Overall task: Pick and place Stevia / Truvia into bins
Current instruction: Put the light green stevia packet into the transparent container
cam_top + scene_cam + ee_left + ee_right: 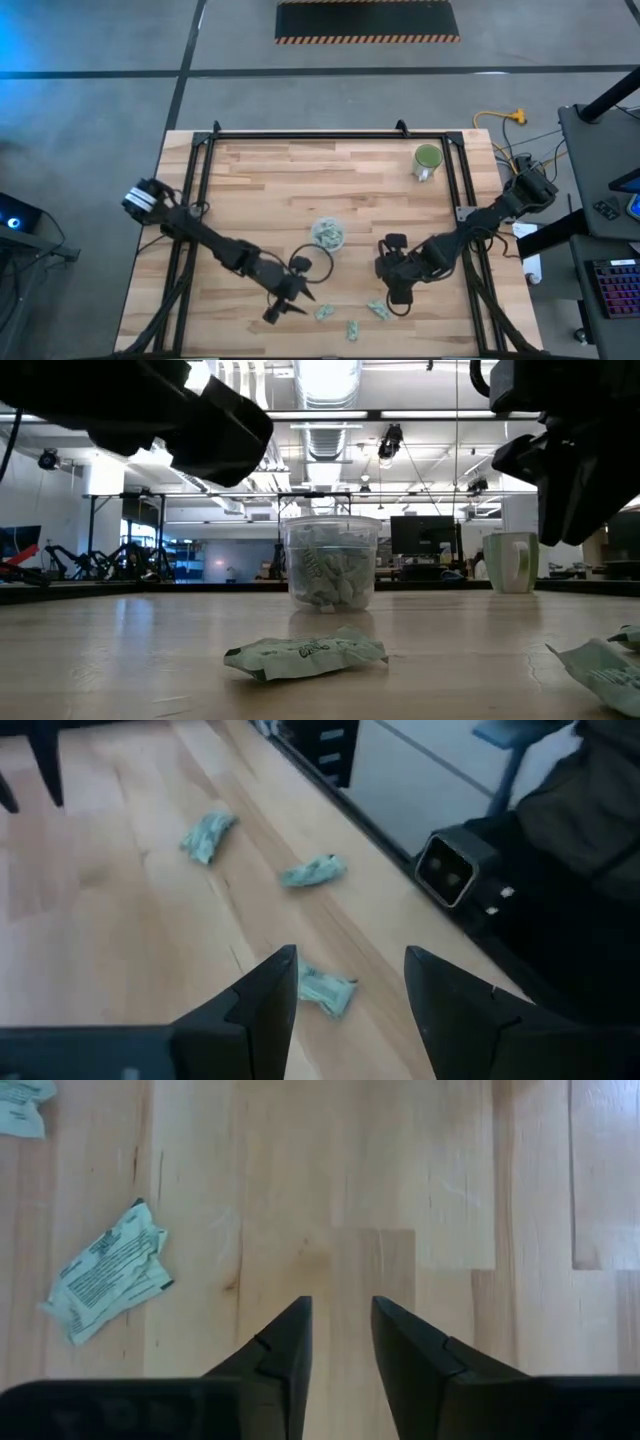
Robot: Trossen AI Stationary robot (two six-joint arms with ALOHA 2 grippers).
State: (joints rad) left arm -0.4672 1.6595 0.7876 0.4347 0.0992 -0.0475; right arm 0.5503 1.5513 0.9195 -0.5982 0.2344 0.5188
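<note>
Right gripper point(340, 1350), jaws narrowly parted and empty, hovers over bare wood; the nearest Stevia packet point(105, 1283) lies just beside it, long axis skewed to the jaws; left gripper point(345, 995) open.

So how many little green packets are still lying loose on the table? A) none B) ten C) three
C: looking down from above, three packets lie on the wooden table near its front edge, outside the clear cup, which already holds many more.
</note>
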